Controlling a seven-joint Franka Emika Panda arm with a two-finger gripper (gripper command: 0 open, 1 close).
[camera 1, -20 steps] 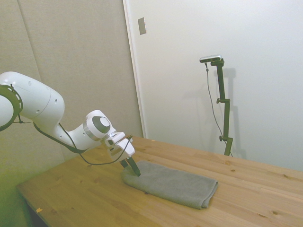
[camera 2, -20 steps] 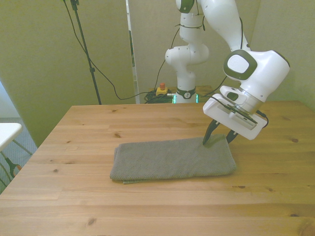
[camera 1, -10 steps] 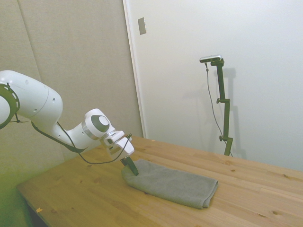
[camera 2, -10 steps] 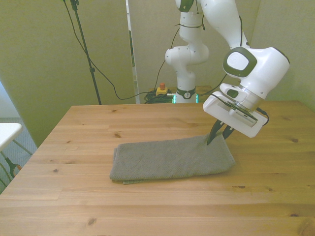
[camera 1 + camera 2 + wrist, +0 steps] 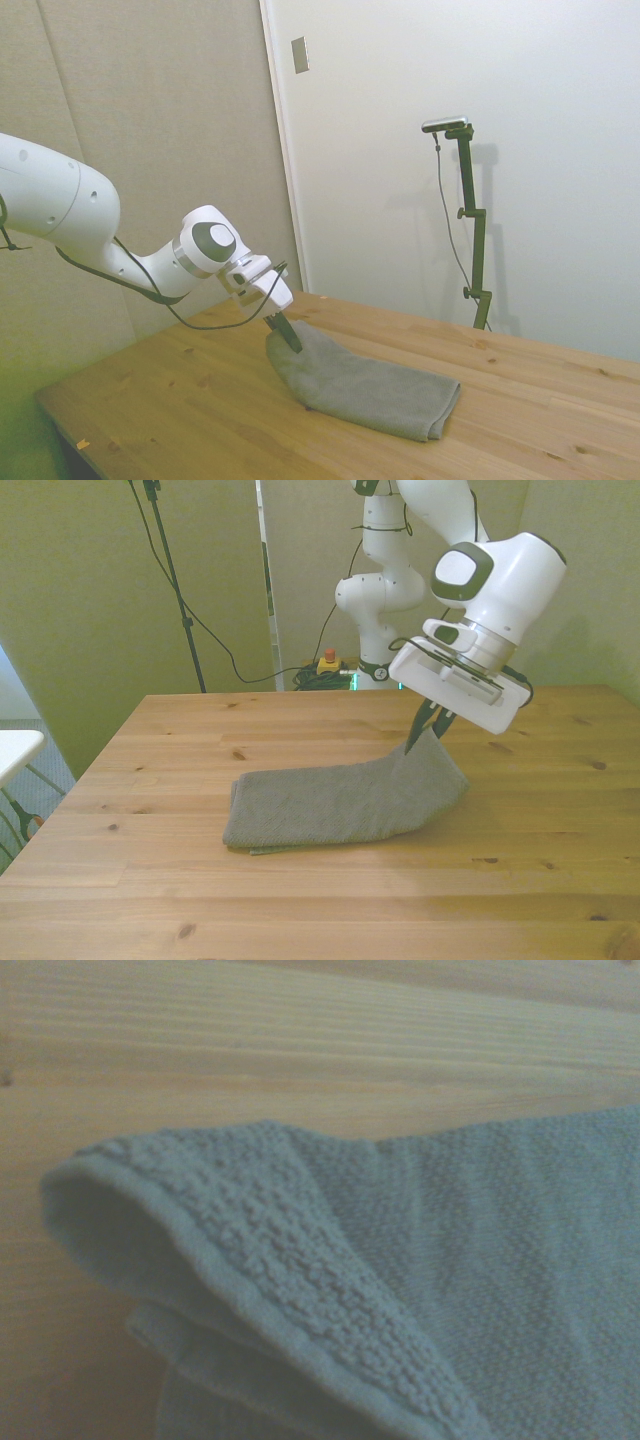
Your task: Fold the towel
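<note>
The towel (image 5: 340,800) is a grey-brown cloth lying lengthwise on the wooden table, folded into a long strip. My gripper (image 5: 426,728) is shut on the towel's corner at the front view's right and holds that end lifted off the table. In the side view the gripper (image 5: 287,333) pinches the towel (image 5: 370,385) at its end nearest the arm, and the cloth slopes down from there to the table. The wrist view shows the raised, curled towel edge (image 5: 300,1290) from close by, with its terry texture and layered hem.
The wooden table (image 5: 300,900) extends bare all around the towel. Behind the table's far edge stands the robot base (image 5: 378,610), with cables on the floor. A small white object (image 5: 15,750) sits at the front view's left edge.
The gripper closed on the towel's end and rose, pulling that corner up off the table and slightly toward the towel's middle. The rest of the towel stayed flat.
</note>
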